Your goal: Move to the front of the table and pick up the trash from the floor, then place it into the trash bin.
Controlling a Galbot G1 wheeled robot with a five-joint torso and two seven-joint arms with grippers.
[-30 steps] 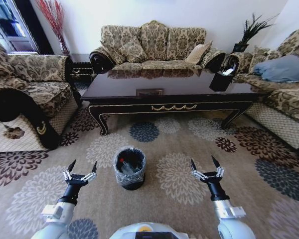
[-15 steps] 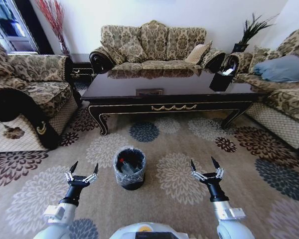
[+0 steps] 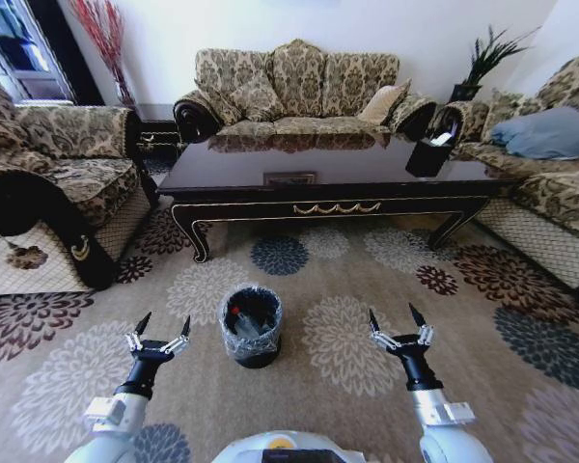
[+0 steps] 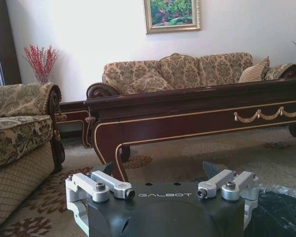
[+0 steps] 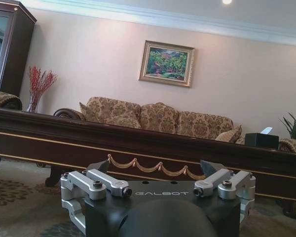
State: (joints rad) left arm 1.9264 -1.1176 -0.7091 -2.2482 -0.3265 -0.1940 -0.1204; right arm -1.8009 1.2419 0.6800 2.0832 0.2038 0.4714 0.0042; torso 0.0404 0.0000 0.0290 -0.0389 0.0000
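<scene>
The long dark table [image 3: 328,176] with gold trim stands ahead on the flower-patterned floor [image 3: 347,338]. The round black trash bin [image 3: 251,328] with its plastic liner sits on the carpet between my two arms. Inside it lies trash with a small red bit [image 3: 235,311]. My left gripper [image 3: 163,321] is held up just left of the bin, open with nothing between its fingers. My right gripper [image 3: 393,314] is right of the bin, also open and holding nothing. In the left wrist view the left gripper [image 4: 160,170] faces the table [image 4: 187,106], with the bin's liner [image 4: 281,210] beside it.
A sofa [image 3: 299,92] stands behind the table. An armchair [image 3: 48,183] is on the left and another sofa [image 3: 550,164] on the right. A black tissue holder [image 3: 428,152] sits on the table's right end. Open carpet lies around the bin.
My left gripper has not visibly moved. The right arm, the bin and the view stay as they were.
</scene>
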